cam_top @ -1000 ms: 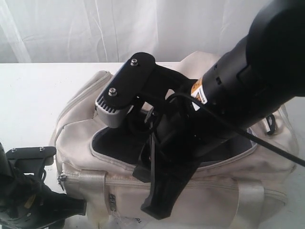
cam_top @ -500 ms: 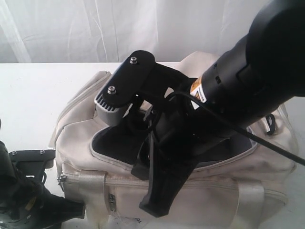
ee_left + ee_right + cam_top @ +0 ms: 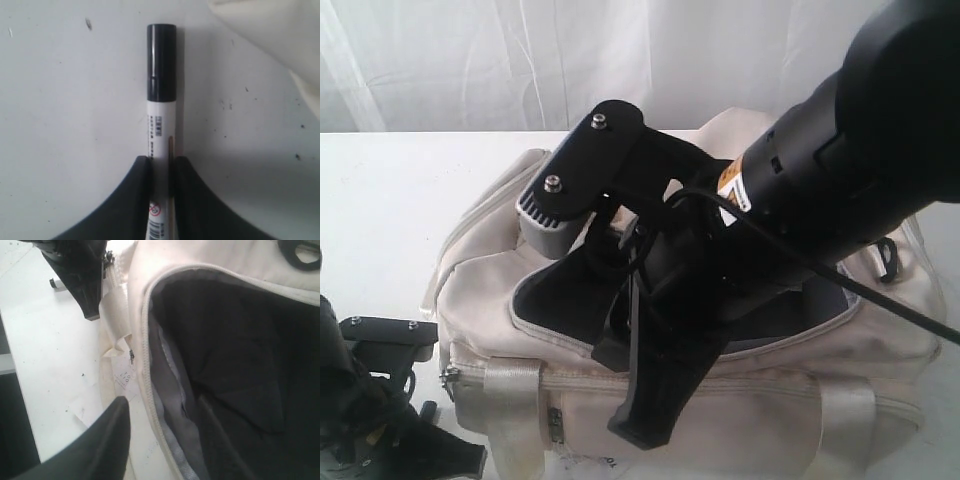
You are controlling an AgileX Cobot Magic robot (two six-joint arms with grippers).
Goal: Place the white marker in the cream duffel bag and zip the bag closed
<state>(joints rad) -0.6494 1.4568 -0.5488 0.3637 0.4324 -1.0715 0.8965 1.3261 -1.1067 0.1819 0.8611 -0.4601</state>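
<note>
Two black fingers (image 3: 125,200) of my left gripper (image 3: 161,159) press against the white marker (image 3: 161,120), one on each side of its barrel with no gap that I can see. The grip is narrow and, to my eye, clamped on it. The marker lies flat on the white table (image 3: 65,100), not lifted as far as I can judge. Its long axis runs straight out from my wrist in line with the fingers, with the dark cap at the far end. The jaws cross the white part, well back from the cap. Cream fabric shows just past the capped end and off to one side, so the cream duffel bag (image 3: 490,260) is near.

In the exterior view my left arm (image 3: 370,410) sits at about 7 o'clock of the bag, low beside its end. The dark open mouth (image 3: 550,295) lies from there toward 2 o'clock and higher. I judge the coming move is to open and regrip the marker low by the table, and only then lift and carry it up over the zipper rim, cap leading.

My right gripper (image 3: 161,405) is at the mouth with its jaws apart. One finger is outside the cream wall and the other inside by the grey lining, with the zipper edge between them and not visibly pinched. It fills the middle of the opening, so the free gap is likely at 9 o'clock of the mouth, the end nearer my left arm.
</note>
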